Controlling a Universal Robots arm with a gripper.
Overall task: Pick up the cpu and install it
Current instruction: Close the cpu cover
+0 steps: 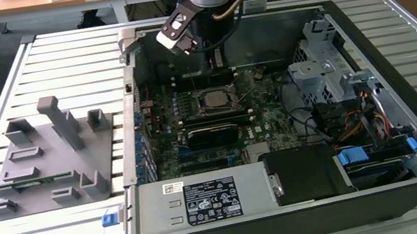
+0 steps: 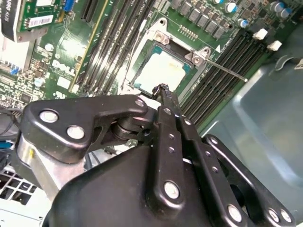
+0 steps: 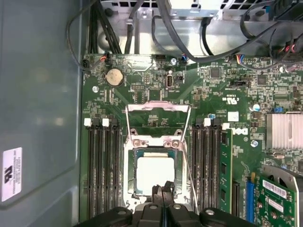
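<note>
The cpu point(image 3: 154, 172) lies flat in the black motherboard socket, its silver top facing up; I also see the cpu point(image 2: 163, 71) in the second wrist view and the cpu point(image 1: 214, 99) in the middle of the open computer case in the exterior view. The socket's metal load frame point(image 3: 157, 113) stands swung open. My gripper point(image 3: 163, 188) hovers just above the edge of the chip, its two black fingers pressed together with nothing between them. In the exterior view the gripper point(image 1: 216, 59) hangs inside the case, a little behind the socket.
Memory slots point(image 3: 102, 165) flank the socket on both sides, one holding a green memory stick point(image 3: 224, 170). Cables point(image 3: 189, 42) run over the board's far edge. A grey fixture plate point(image 1: 48, 161) lies on the exterior view's left. The drive cage point(image 1: 327, 73) and power supply point(image 1: 201, 200) crowd the case.
</note>
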